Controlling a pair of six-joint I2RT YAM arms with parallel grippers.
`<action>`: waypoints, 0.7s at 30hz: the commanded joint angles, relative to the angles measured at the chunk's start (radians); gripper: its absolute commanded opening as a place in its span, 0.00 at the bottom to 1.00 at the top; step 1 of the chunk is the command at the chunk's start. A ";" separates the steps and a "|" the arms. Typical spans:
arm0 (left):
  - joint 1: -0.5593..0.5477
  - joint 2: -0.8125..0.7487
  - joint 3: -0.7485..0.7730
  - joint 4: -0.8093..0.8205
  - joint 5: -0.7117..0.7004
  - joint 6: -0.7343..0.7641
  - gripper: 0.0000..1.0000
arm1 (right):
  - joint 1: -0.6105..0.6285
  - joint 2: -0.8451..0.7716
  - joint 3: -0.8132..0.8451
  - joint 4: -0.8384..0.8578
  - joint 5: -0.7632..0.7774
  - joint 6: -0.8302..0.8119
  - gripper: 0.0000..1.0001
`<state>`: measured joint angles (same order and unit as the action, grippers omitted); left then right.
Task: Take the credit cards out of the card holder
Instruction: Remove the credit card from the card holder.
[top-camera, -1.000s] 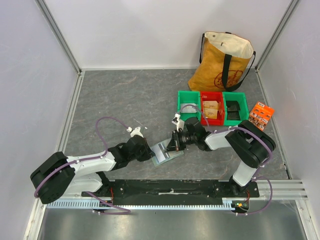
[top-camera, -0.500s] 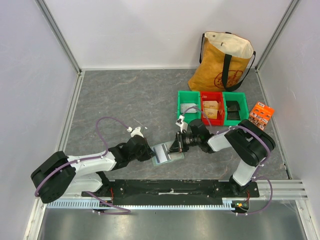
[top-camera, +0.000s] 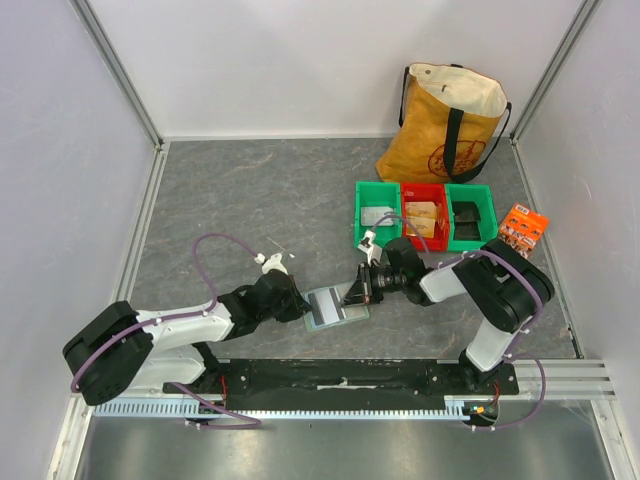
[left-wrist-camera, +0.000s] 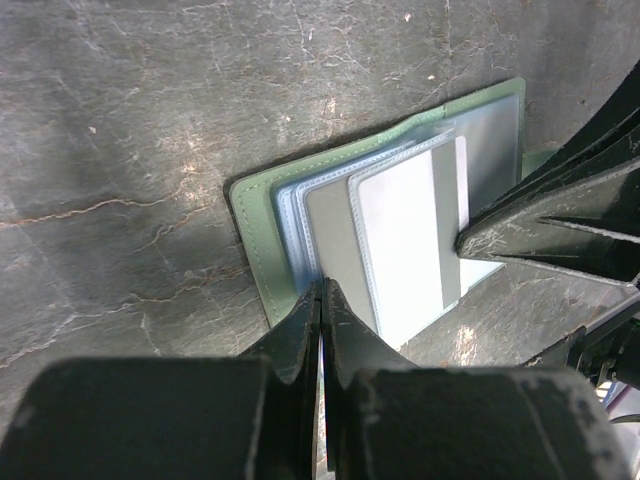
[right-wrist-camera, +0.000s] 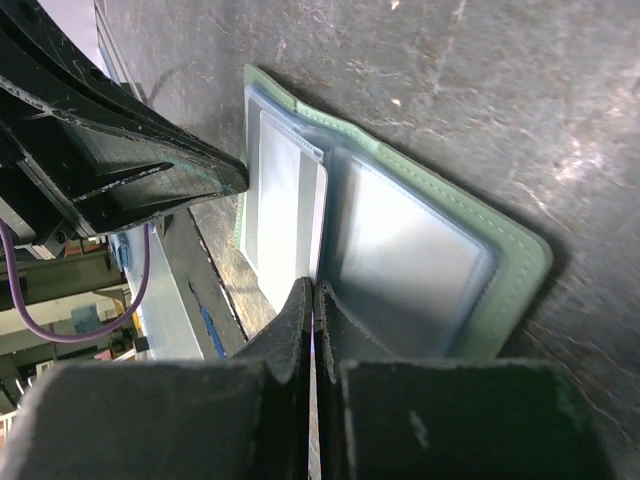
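Note:
The card holder (top-camera: 326, 306) lies open on the grey table between my two grippers, its pale-green cover (left-wrist-camera: 258, 235) (right-wrist-camera: 512, 268) underneath and its blue-grey pocket panels (left-wrist-camera: 400, 250) fanned on top. My left gripper (top-camera: 304, 308) (left-wrist-camera: 321, 288) is shut, its tips on the panel edges at the holder's left side. From the right, my right gripper (top-camera: 353, 296) (right-wrist-camera: 313, 287) is shut too, its tips at the edge of a panel. Whether either one nips a thin panel cannot be told. No credit card shows clearly; a dull grey rectangle (left-wrist-camera: 335, 235) sits in one pocket.
Behind the right arm stand a green bin (top-camera: 359, 212), a red bin (top-camera: 424, 188) and a second green bin (top-camera: 470, 187). A yellow tote bag (top-camera: 450, 125) stands in the back corner, with an orange packet (top-camera: 522, 232) at the right. White walls enclose the table.
My right gripper has closed fully and drawn a little to the right along the holder. The holder lies flatter. The left gripper has stayed put, shut.

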<state>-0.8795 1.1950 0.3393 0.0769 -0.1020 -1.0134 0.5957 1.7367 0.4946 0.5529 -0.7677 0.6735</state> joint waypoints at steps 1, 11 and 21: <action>-0.001 0.026 -0.025 -0.117 -0.050 0.009 0.03 | -0.023 -0.039 -0.013 -0.076 0.019 -0.057 0.00; -0.004 -0.092 0.018 -0.054 0.051 0.041 0.28 | -0.017 -0.020 -0.004 -0.022 0.010 -0.006 0.00; -0.004 -0.016 0.110 0.018 0.133 0.065 0.29 | -0.002 0.000 -0.008 0.039 0.011 0.037 0.00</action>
<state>-0.8795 1.1221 0.4137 0.0441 -0.0120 -0.9890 0.5861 1.7214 0.4892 0.5476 -0.7662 0.6987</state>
